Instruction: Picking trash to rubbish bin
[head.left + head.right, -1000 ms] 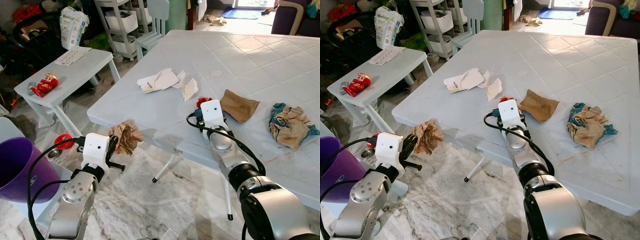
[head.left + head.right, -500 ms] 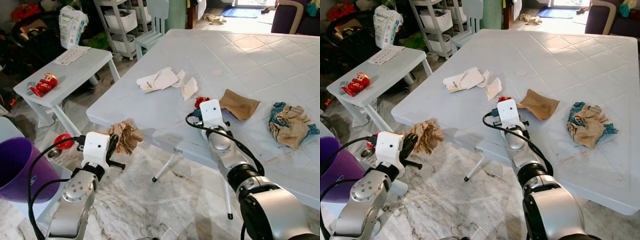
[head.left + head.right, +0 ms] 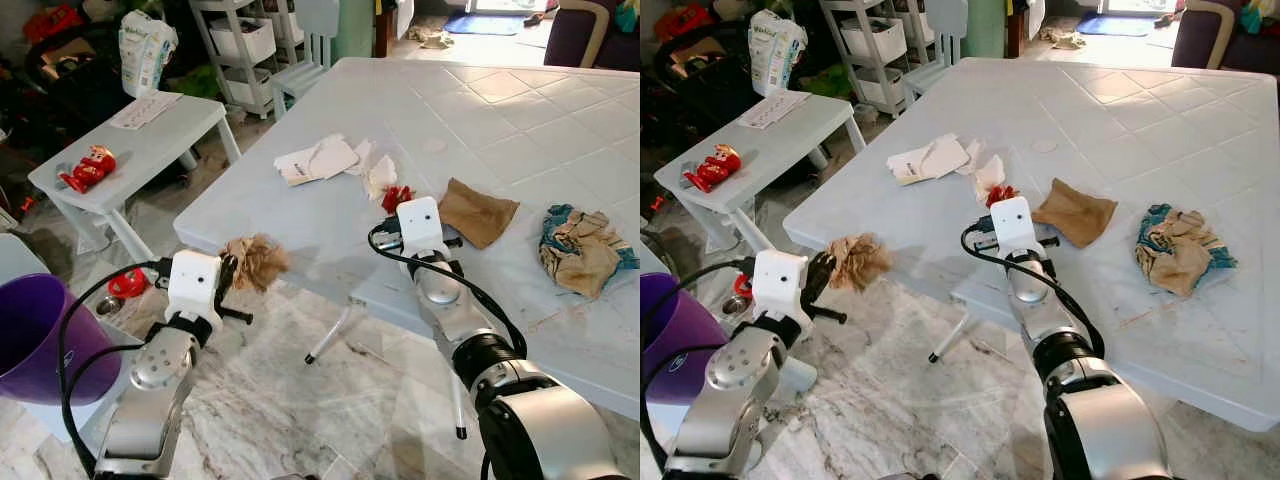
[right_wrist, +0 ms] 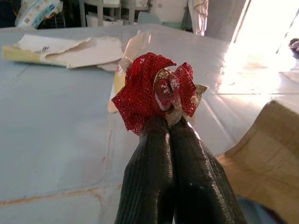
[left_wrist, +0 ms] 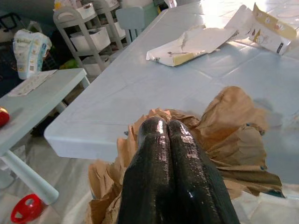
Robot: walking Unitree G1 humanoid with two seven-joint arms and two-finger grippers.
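My left gripper (image 3: 233,273) is shut on a crumpled brown paper ball (image 3: 256,262), held in the air just off the near corner of the big pale table (image 3: 500,110). In the left wrist view the closed fingers (image 5: 161,140) press into that paper (image 5: 233,140). Over the table's near part, my right gripper (image 3: 402,205) is shut on a red mesh scrap (image 3: 397,195); the right wrist view shows the mesh (image 4: 145,93) bunched at the fingertips (image 4: 161,140). A purple rubbish bin (image 3: 25,335) stands on a small pale chair at the far left.
On the big table lie torn white papers (image 3: 325,160), a flat brown paper piece (image 3: 478,210) and a brown-and-blue bundle (image 3: 580,245). A small pale side table (image 3: 150,140) with a red toy (image 3: 88,168) stands left. A red ring (image 3: 125,283) lies on the marble floor.
The left gripper has lifted the brown paper ball slightly. The right gripper has edged forward and raised the red mesh scrap a little.
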